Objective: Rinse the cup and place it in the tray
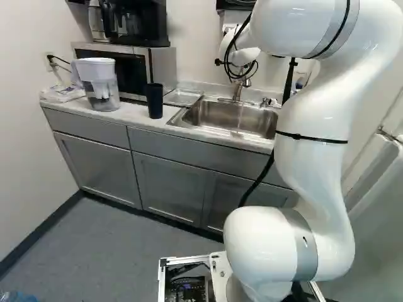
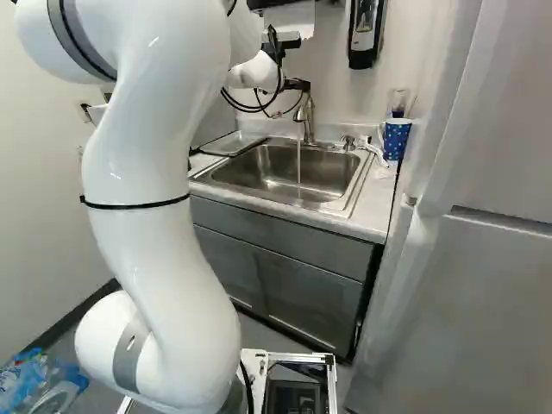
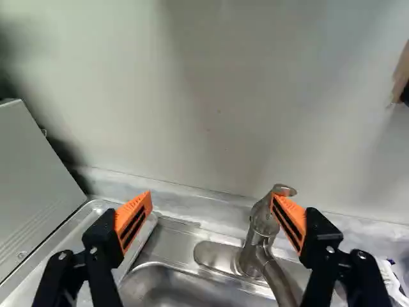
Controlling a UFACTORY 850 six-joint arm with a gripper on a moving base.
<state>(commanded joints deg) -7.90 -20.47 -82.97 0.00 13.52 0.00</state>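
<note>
Arm: white, jointed arm rises from its base joint, bends up past the top edge of both base views; wrist section slopes down at the back of the stainless-steel sink. Black gripper with orange pads points toward the wall, near the curved metal faucet. Fingers spread wide, nothing gripped; in the wrist view one finger overlaps the faucet handle, contact cannot be told.

Cup: two candidates, cannot tell which is meant.
(a) Tall dark-blue cup, on the counter just beside the shallow metal tray. Upright, long axis vertical.
(b) Blue cup with white dots, on the counter at the sink's other side, near the fridge. Upright, axis vertical.

Water: thin stream falling from faucet into sink.
</note>
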